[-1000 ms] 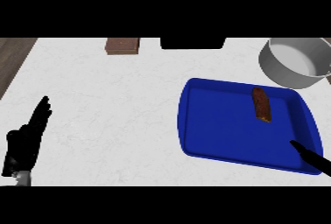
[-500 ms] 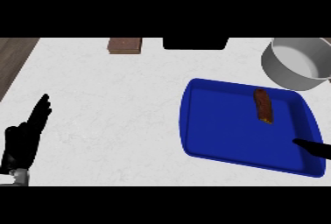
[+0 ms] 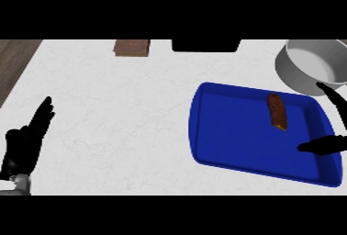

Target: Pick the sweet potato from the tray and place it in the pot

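Sweet potato [image 3: 276, 111] lies on tray [image 3: 230, 137] — right hand [image 3: 325, 144] spread above, touching nothing; no writing.

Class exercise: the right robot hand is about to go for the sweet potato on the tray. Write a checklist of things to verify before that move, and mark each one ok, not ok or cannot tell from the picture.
1. Sweet potato lies on the blue tray, uncovered: ok.
2. Right robot hand open, holding nothing, at the tray's right edge: ok.
3. Right robot hand already touching the sweet potato: not ok, a gap separates them.
4. Pot upright, mouth open, nothing visible inside: ok.
5. Path from tray to pot free of other things: ok.
6. Left robot hand resting open at the lower left, away from the tray: ok.
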Tool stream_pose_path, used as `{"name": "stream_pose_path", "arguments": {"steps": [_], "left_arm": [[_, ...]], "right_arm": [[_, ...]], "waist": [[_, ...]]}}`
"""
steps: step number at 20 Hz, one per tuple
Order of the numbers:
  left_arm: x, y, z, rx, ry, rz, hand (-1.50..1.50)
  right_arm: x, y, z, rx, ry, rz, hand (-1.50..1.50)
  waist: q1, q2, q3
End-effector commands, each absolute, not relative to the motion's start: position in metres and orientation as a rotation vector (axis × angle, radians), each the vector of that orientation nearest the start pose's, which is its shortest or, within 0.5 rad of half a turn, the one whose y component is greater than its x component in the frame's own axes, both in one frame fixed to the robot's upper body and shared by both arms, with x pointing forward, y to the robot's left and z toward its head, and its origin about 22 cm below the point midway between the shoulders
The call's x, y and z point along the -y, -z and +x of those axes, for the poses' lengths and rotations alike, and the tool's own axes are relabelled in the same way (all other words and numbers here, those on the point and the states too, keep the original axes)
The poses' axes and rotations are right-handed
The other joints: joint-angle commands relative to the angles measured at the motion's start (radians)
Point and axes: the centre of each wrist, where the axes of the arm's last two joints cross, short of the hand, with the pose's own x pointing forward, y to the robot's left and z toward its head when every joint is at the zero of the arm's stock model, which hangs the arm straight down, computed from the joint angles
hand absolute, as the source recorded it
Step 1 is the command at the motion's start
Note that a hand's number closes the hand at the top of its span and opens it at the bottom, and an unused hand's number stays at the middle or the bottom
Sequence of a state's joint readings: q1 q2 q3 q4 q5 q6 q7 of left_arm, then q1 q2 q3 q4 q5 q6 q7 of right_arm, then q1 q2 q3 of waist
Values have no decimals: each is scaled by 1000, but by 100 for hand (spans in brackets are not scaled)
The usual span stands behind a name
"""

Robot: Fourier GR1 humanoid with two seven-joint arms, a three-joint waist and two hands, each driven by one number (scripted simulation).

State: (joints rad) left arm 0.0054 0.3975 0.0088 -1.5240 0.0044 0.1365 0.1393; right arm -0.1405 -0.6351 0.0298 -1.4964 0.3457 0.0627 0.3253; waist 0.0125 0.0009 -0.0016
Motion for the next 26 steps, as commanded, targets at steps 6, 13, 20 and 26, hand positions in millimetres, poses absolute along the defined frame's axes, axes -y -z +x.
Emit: {"name": "stream_pose_path", "arguments": {"steps": [6,13,20,26], "left_arm": [[-328,-19,243,1397,155,427,0],[-334,-11,241,1383,151,430,0],[-315,-28,226,1385,145,426,0],[-336,-25,225,1386,154,416,0]], "right_arm": [[315,-104,328,1039,-760,-748,-150],[307,-80,321,951,-810,-792,-150],[296,-61,337,899,-835,-776,-150],[275,-41,343,875,-808,-788,-150]], "waist": [[-1,1,1],[-9,-1,1],[-6,-2,2],[-8,-1,2]]}}
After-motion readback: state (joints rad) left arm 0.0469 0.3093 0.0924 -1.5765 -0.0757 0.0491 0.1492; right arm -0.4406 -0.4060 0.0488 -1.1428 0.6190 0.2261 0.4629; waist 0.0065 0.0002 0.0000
